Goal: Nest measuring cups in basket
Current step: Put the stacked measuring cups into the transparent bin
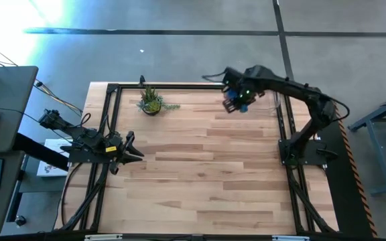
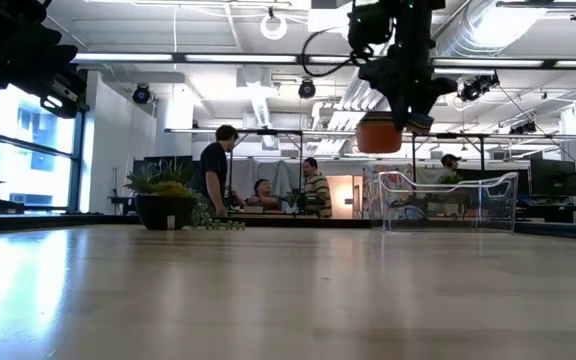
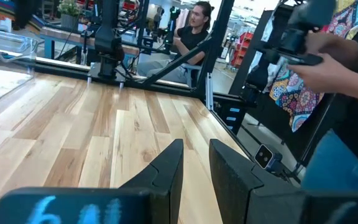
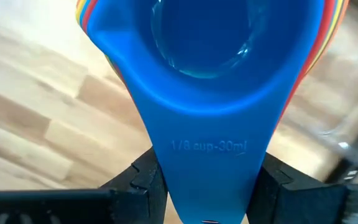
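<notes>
Aloft, right claw (image 4: 207, 180) clamps nested measuring cups (image 4: 229, 81).

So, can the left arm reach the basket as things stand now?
Probably not easily: the left gripper waits at the table's left edge, the basket stands at the far right corner, and the right gripper hangs by it, holding stacked cups.

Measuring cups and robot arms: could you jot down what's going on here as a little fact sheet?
right gripper: shut on the handle of the blue cup, top of a nested stack of measuring cups
stack position: in the air, beside and above the clear basket
left gripper: open, empty, at the table's left edge
also on table: small potted plant
</notes>
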